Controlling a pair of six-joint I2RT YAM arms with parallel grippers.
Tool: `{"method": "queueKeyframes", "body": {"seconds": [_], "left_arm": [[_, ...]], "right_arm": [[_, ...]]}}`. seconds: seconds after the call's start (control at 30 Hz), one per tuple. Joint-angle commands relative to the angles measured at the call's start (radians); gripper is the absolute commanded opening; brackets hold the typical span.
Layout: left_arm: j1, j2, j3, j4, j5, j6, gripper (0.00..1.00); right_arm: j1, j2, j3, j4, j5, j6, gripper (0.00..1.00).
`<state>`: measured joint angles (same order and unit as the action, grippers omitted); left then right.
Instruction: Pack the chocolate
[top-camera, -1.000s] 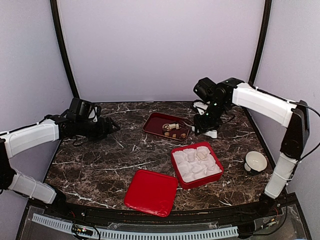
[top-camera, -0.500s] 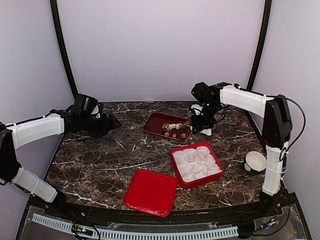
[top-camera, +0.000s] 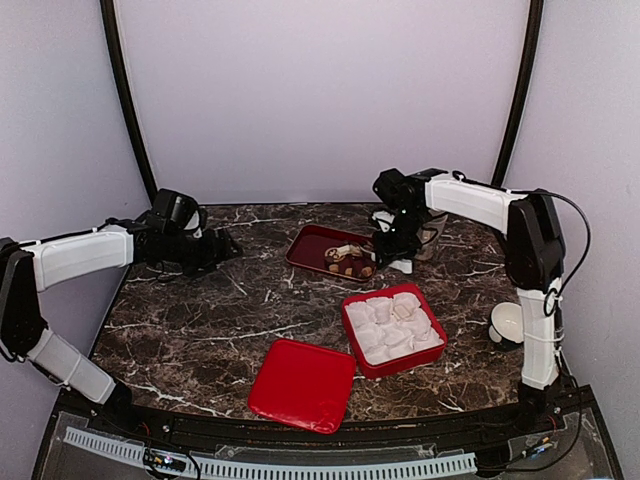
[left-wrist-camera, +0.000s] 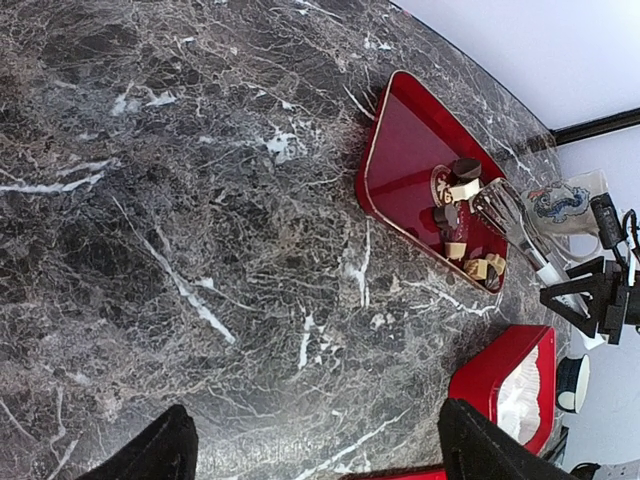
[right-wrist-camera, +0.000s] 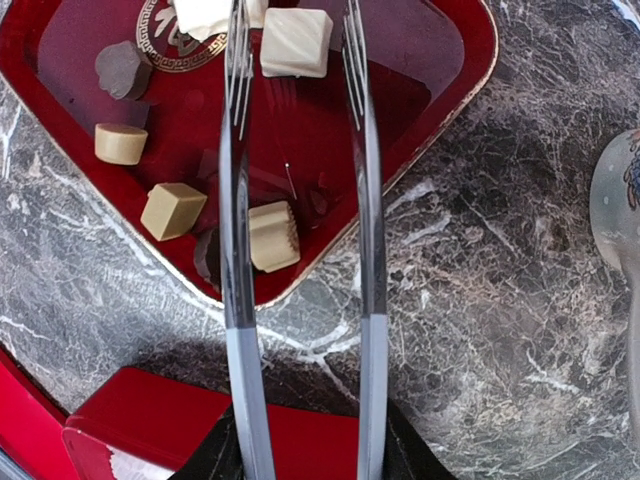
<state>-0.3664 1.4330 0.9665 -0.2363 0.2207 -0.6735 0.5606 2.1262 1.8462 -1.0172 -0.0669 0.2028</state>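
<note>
A: Progress?

B: Early, I judge. Every chocolate (right-wrist-camera: 272, 237) I can see sits on the red tray (right-wrist-camera: 420, 70). The paper cups (top-camera: 392, 322) in the red box (top-camera: 375, 370) look unfilled, and the lid (top-camera: 302, 384) lies off on the bench.

A: Right end effector (right-wrist-camera: 296, 80)?

B: Prongs parted, gripping nothing. One cream piece lies between them near the tips and another further back, the others just left of them. The box is back toward its wrist.

A: Left end effector (left-wrist-camera: 315, 450)?

B: Wide open, empty, well away from the tray ahead of it.

A: Any writing?

B: None legible. There's a gold round emblem (right-wrist-camera: 170, 30) on the tray and a blue figure on the mug (left-wrist-camera: 555, 200).
</note>
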Motion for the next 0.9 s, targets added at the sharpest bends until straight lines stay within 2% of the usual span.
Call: {"method": "queueKeyframes", "body": {"seconds": [0.0, 0.23, 0.5, 0.6, 0.67, 0.87], "left_arm": [[0.012, 0.01, 0.035, 0.0, 0.003, 0.007, 0.86], [0.018, 0.017, 0.043, -0.005, 0.005, 0.008, 0.85], [0.021, 0.005, 0.037, -0.012, 0.006, 0.015, 0.86], [0.022, 0.0, 0.032, -0.011, 0.011, 0.015, 0.86], [0.022, -0.003, 0.026, -0.008, 0.012, 0.016, 0.86], [0.022, -0.009, 0.018, -0.002, 0.019, 0.01, 0.85]], "right_arm": [[-0.004, 0.036, 0.063, 0.009, 0.029, -0.007, 0.38], [-0.004, 0.082, 0.125, -0.017, 0.038, -0.008, 0.35], [0.0, 0.011, 0.051, -0.024, 0.038, -0.016, 0.32], [0.004, -0.027, 0.0, -0.012, 0.048, -0.014, 0.33], [0.006, -0.043, -0.029, 0.0, 0.053, -0.01, 0.38], [0.016, -0.035, -0.03, 0.007, 0.057, -0.005, 0.37]]}}
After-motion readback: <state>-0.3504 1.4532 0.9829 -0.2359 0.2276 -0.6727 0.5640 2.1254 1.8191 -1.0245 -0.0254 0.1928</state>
